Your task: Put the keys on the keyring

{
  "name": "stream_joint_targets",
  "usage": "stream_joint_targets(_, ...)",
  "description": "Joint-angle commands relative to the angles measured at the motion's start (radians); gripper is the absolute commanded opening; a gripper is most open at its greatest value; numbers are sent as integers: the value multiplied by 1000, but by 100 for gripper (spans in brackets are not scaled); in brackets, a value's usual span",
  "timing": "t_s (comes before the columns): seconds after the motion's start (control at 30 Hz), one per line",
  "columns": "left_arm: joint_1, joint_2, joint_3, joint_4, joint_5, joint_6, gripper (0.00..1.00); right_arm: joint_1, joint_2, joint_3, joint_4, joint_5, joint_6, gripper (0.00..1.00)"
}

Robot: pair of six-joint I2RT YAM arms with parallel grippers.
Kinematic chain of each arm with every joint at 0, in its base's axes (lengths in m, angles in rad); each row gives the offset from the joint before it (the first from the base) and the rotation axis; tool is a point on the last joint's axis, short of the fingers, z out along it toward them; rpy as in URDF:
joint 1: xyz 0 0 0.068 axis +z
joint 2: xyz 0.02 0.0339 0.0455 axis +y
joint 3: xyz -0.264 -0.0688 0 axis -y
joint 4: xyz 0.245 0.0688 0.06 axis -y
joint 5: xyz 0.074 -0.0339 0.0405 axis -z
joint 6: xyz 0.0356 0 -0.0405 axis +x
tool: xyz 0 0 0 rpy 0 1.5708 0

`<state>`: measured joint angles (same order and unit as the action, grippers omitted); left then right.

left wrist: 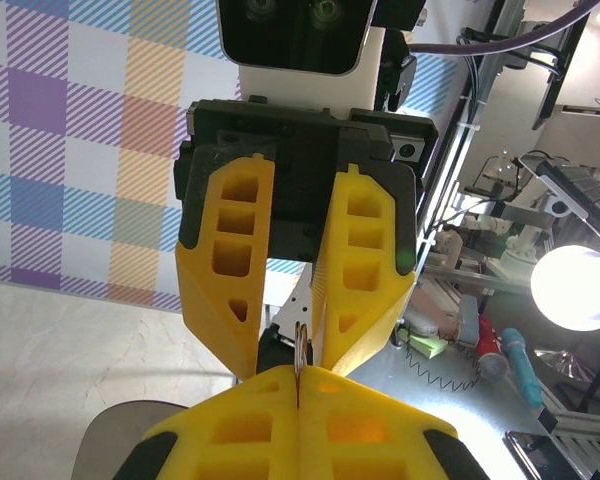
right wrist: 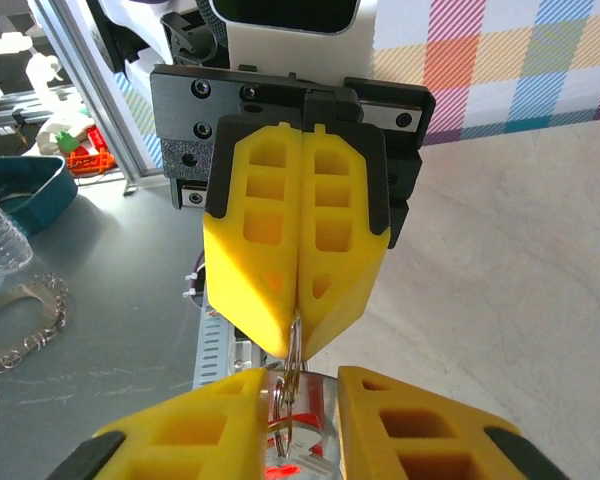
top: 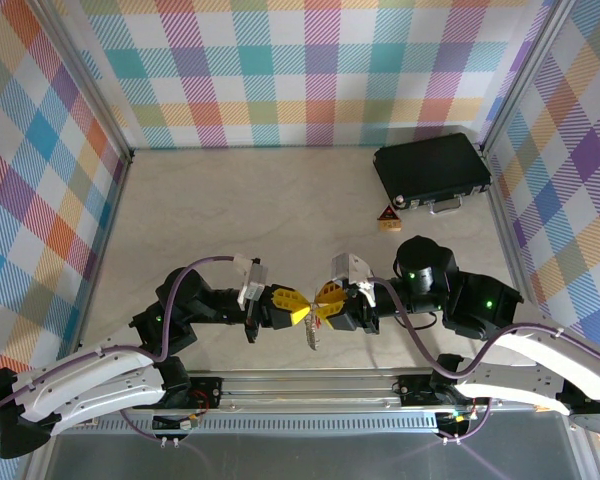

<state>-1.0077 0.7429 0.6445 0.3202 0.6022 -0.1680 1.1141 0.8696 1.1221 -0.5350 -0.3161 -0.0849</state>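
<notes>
With our left gripper (left wrist: 298,380) clenched on the silvery half-oval metal keyring (right wrist: 295,345) and our right gripper's (right wrist: 300,388) fingers apart around the tiny red-headed key (right wrist: 282,464), grip untellable, we fear misalignment could drop it.

Top view: light was bright and even from above. The counter (top: 280,200) carried only soft, short shadows beneath the arms. Corner posts splayed outward, a wide-lens distortion. Left wrist view: a round lamp (left wrist: 578,288) at the right edge burned out to white glare with a halo. Left pincer (left wrist: 298,372) and right pincer (right wrist: 300,385), close to their lenses, looked slightly soft; backgrounds were sharper.
</notes>
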Motion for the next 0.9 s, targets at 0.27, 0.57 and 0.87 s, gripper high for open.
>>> stream_joint_targets(0.27,-8,-29,-2,37,5,5,0,4,1,-27,78,-40,31,11)
stream_joint_targets(0.57,-9,-23,93,-293,-99,167,21,3,43,77,-129,36,-84,0)
stream_joint_targets(0.87,-9,11,191,-516,-128,258,29,7,172,205,-315,2,-183,0)
